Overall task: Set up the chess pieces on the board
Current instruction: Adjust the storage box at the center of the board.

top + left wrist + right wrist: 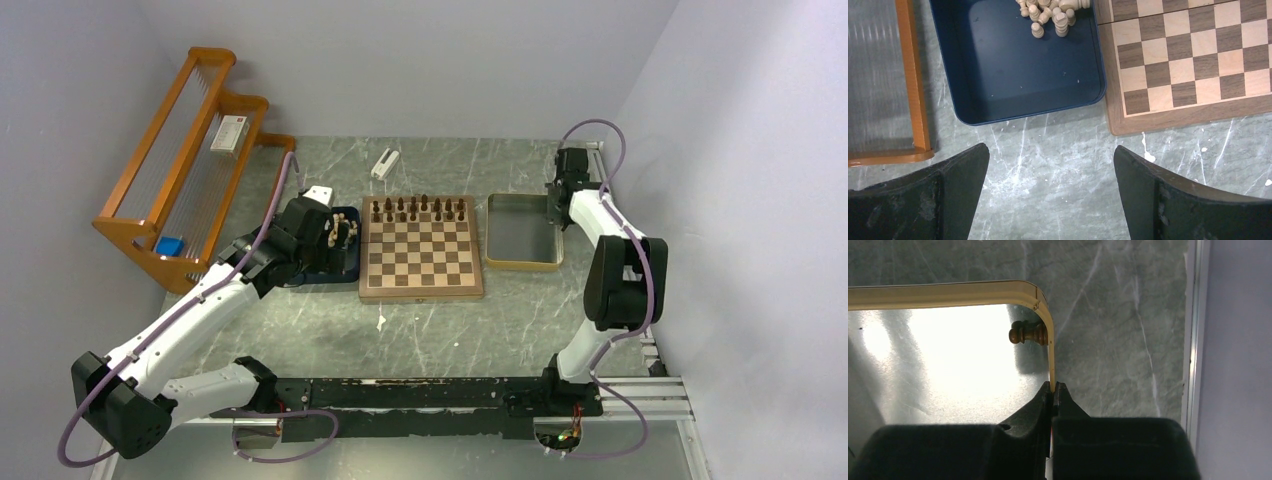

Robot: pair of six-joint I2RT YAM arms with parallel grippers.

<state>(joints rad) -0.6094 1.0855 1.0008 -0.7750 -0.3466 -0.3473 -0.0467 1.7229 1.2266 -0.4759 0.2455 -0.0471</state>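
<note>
The left fingers (1050, 160) are spread wide over the tabletop (1198, 145), holding nothing. Straight ahead of them, the cream pieces (1053, 15) lie in a heap in the far corner of the blue tray (1013, 75), beside the board (1193, 60). The left arm is nearer to these, and the tray's near part leaves room to come in. On the board's far rows stand dark pieces (418, 208). The right fingers (1053, 390) are pressed together on the yellow tray's (948, 295) thin wall. One dark piece (1028, 333) lies on its side just ahead, crossways, base against that wall, so room there is tight
</note>
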